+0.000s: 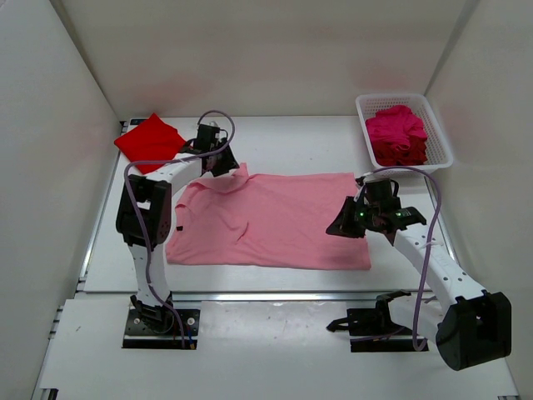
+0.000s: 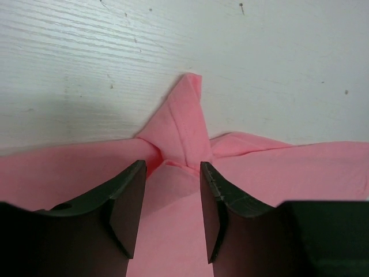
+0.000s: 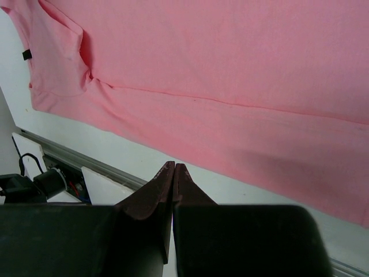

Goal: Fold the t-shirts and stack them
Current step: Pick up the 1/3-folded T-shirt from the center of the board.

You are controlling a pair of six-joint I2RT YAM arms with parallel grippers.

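Note:
A light pink t-shirt lies spread flat across the middle of the table. My left gripper sits low over its far left corner. In the left wrist view its jaws stand open astride a bunched sleeve of the pink shirt, whose tip points away over the bare table. My right gripper hovers above the shirt's right end, shut with nothing seen between its fingers. Below it lies the pink cloth. A bright red t-shirt lies folded at the back left.
A white lattice basket stands at the back right, holding a magenta shirt on top of a dark red one. White walls close in the table on three sides. A metal rail runs along the table's near edge.

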